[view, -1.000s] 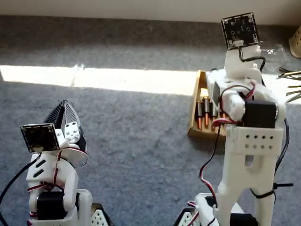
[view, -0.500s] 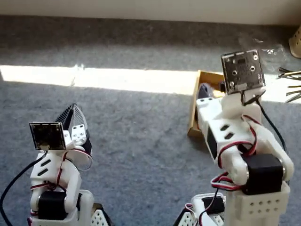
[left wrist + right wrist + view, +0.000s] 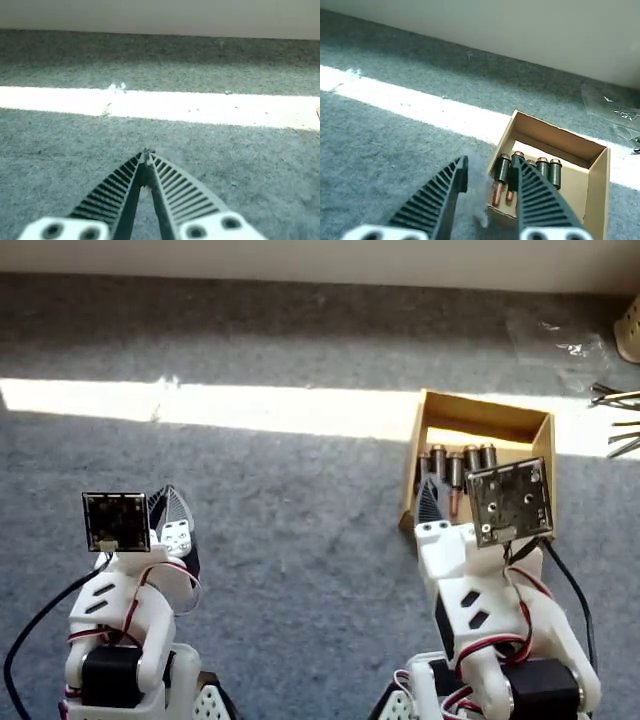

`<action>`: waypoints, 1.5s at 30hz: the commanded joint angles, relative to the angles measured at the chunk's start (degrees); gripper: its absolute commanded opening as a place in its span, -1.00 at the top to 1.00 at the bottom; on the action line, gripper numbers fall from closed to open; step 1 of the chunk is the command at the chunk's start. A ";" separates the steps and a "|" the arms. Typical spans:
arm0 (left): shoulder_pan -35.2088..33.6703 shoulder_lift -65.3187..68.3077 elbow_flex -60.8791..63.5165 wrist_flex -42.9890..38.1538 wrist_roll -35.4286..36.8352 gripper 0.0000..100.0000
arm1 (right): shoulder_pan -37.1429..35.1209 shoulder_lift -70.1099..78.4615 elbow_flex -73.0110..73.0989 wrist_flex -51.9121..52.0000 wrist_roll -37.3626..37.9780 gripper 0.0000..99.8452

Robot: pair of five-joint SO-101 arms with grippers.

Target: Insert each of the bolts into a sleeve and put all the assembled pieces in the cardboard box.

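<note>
Several dark sleeves with copper-coloured bolts lie side by side in open tan cardboard box. Right tool spread, empty, just beside box's near wall. Left tool pressed together, empty, over grey carpeted surface, well apart from box.

The grey carpet between the two arms, and ahead of the left gripper, gives a wide passage up to the back wall. The cardboard box stands just ahead of the right gripper. Its upright walls block side entry, and its top is open. Inside, the assembled pieces occupy the side nearer the left arm; the opposite floor area is bare. A plastic bag and loose metal parts lie beyond the box.
</note>
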 commanded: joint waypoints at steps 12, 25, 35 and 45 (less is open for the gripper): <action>-5.14 -0.57 3.82 -0.26 0.00 0.99 | 6.29 -18.33 12.09 -1.89 -0.26 0.91; -5.23 -0.57 6.11 0.09 0.09 0.99 | 5.58 -23.52 26.86 -7.52 -0.18 0.99; -5.23 -0.48 12.18 2.64 -0.18 0.99 | 5.58 -23.52 44.53 -12.88 -0.53 0.99; -5.14 -0.48 18.59 2.64 -0.26 0.99 | 5.58 -23.52 54.02 -12.70 -0.62 0.99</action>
